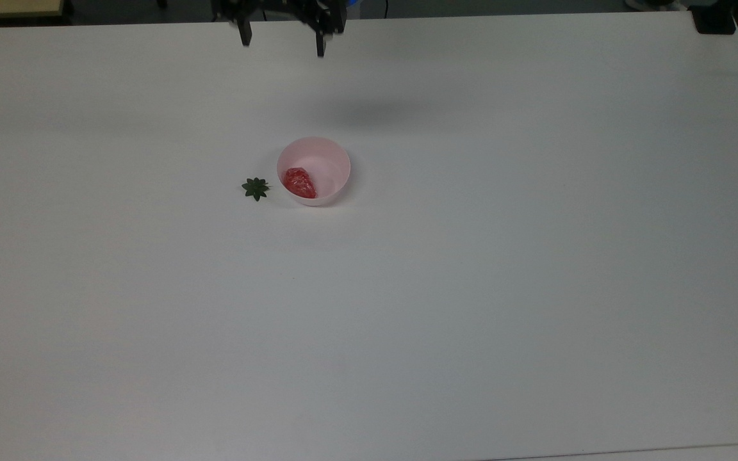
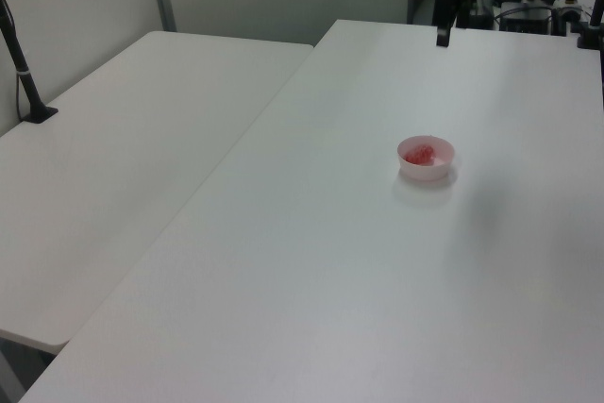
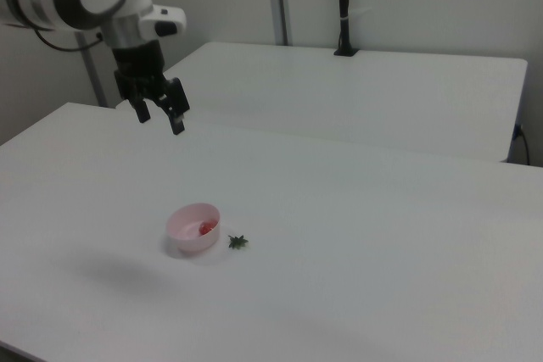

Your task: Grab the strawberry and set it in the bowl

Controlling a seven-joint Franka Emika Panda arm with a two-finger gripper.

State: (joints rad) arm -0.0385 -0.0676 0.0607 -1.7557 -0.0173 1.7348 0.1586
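1 strawberry (image 1: 299, 182) is counted, a red bumpy body lying inside the bowl, well below the fingers. 1 bowl (image 1: 328, 160) is counted, pale pink and round, standing apart from the fingers with nothing between them. 1 green leaf cap (image 1: 255, 188) is counted, star-shaped, lying loose on the table just beside the bowl, also far from the fingers. 2 white tables (image 2: 311, 261) are counted, set side by side. 1 gripper (image 3: 159, 114) is counted, with 2 dark fingers (image 3: 179, 121) spread apart and nothing held between them. 1 black upright pole (image 3: 342, 2) is seen on the farther table.
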